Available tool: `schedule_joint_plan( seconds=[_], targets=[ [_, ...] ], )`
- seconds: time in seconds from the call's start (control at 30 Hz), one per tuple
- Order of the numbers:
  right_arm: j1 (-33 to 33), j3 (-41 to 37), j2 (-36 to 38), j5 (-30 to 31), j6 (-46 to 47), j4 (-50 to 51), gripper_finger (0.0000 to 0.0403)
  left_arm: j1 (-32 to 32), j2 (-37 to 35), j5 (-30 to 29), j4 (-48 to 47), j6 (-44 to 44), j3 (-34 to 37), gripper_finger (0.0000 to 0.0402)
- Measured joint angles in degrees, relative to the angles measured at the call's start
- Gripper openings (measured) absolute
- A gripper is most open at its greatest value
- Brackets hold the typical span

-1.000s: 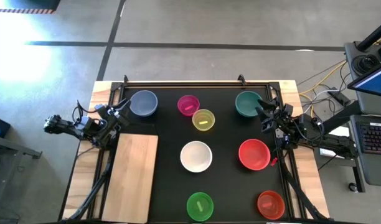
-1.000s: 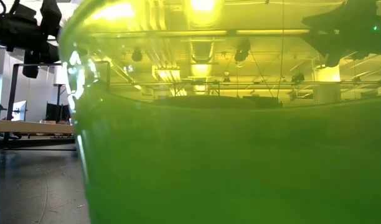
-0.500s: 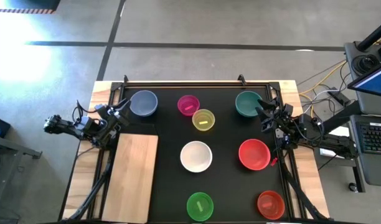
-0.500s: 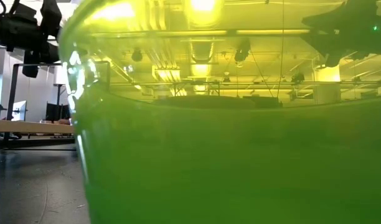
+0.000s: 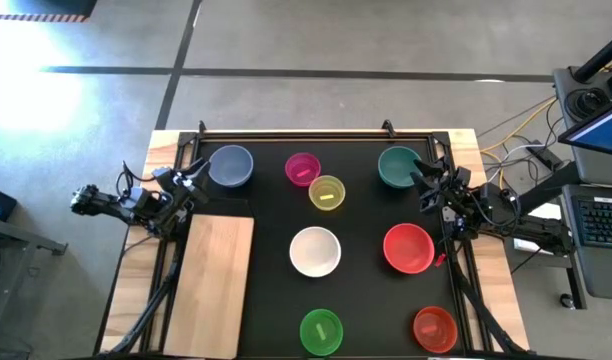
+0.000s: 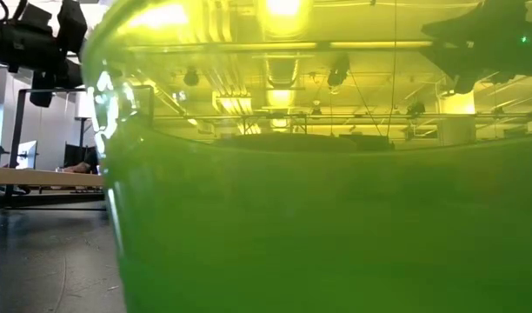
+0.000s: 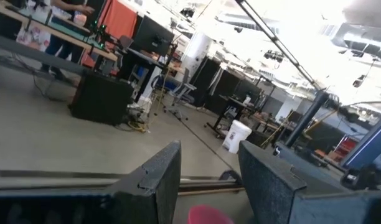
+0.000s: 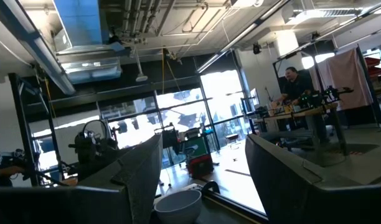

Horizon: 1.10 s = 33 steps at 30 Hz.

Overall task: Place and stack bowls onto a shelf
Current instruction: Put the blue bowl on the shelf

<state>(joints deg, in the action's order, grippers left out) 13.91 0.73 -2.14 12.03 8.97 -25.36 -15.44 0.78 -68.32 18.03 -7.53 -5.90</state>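
Eight bowls rest on their bases on the black mat in the high view: grey-blue [image 5: 230,165], magenta [image 5: 302,168], yellow [image 5: 326,192], teal-green [image 5: 399,166], white [image 5: 315,251], a large red one [image 5: 408,248], a small red one [image 5: 434,328] and bright green [image 5: 321,331]. The green bowl [image 6: 318,200] fills the low view. The wooden shelf board [image 5: 213,285] lies flat at the mat's left. My left gripper [image 5: 193,180] hovers open beside the grey-blue bowl. My right gripper [image 5: 423,180] hovers open beside the teal-green bowl.
A black frame rail [image 5: 316,132] runs along the mat's far edge. Cables and a desk with a keyboard [image 5: 598,220] stand off the table's right. A person [image 8: 296,81] works at a bench in the room beyond.
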Motion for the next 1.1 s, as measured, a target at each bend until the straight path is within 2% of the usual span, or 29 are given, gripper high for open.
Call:
schedule_joint_plan(
  seconds=[0.47, 0.6, 0.77, 1.1],
  targets=[
    [0.0, 0.0, 0.0, 0.0, 0.0, 0.0, 0.0219, 0.0, 0.0, 0.0, -0.1, -0.5, -0.8, 0.0144],
    [0.0, 0.0, 0.0, 0.0, 0.0, 0.0, 0.0219, 0.0, -0.2, -0.2, 1.0, -3.4, -1.0, 0.0144],
    [0.0, 0.0, 0.0, 0.0, 0.0, 0.0, 0.0219, 0.0, -0.1, -0.2, 0.4, 6.0, -1.0, 0.0144],
    [0.0, 0.0, 0.0, 0.0, 0.0, 0.0, 0.0219, 0.0, 0.2, 1.8, -1.0, 13.4, -3.6, 0.0144]
  ],
)
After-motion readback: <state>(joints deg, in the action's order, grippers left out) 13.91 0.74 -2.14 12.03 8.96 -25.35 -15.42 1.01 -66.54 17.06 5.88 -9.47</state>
